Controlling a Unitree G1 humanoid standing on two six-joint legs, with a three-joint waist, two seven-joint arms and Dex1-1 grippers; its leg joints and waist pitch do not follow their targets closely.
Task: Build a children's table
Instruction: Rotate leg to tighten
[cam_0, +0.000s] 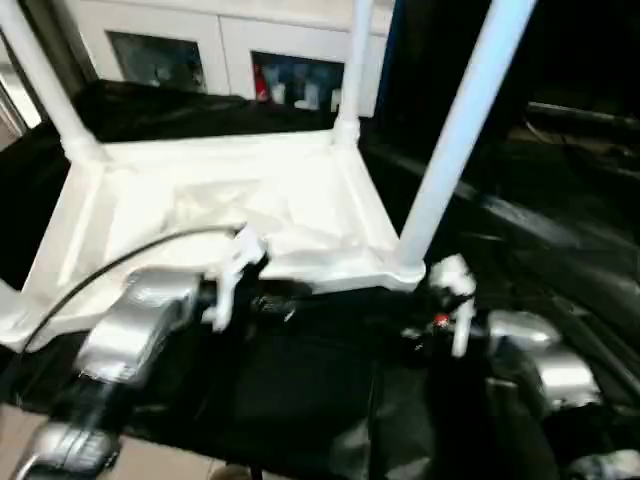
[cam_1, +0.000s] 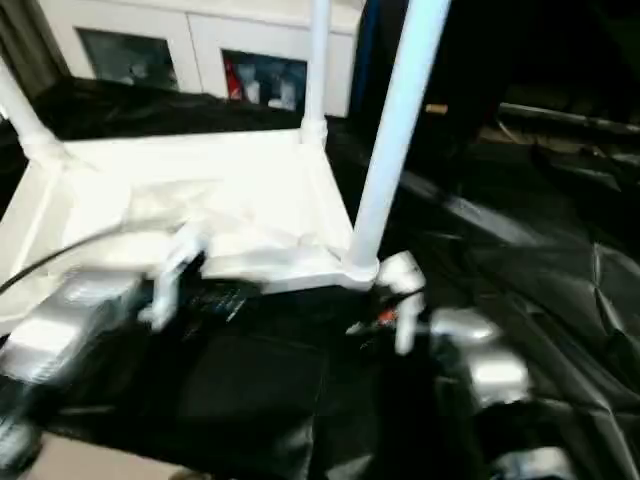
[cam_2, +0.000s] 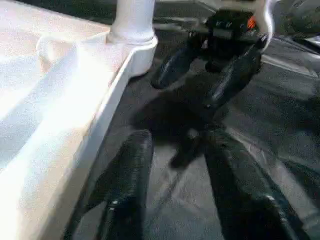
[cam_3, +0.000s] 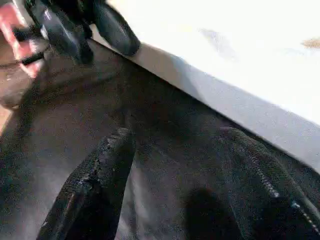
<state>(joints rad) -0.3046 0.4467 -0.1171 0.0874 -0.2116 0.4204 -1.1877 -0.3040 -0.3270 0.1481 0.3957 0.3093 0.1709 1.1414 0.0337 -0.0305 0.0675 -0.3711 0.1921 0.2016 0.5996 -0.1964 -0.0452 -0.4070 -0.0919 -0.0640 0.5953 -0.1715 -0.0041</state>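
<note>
The tabletop (cam_0: 210, 215) lies upside down on the black cloth (cam_0: 300, 400), so the corner sockets face up and legs can go in from above. Four legs stand in it: far-left leg (cam_0: 40, 75), far-right leg, near-right leg and near-left leg. The near-left corner has a leg, mostly out of my view.

My left gripper (cam_2: 175, 190) is just beside the near rim, fingers wide apart, nothing btw. them. My right gripper (cam_3: 195, 185) is low over the cloth near the near-right socket (cam_2: 132, 42), also open and empty. I judge both are free.
</note>
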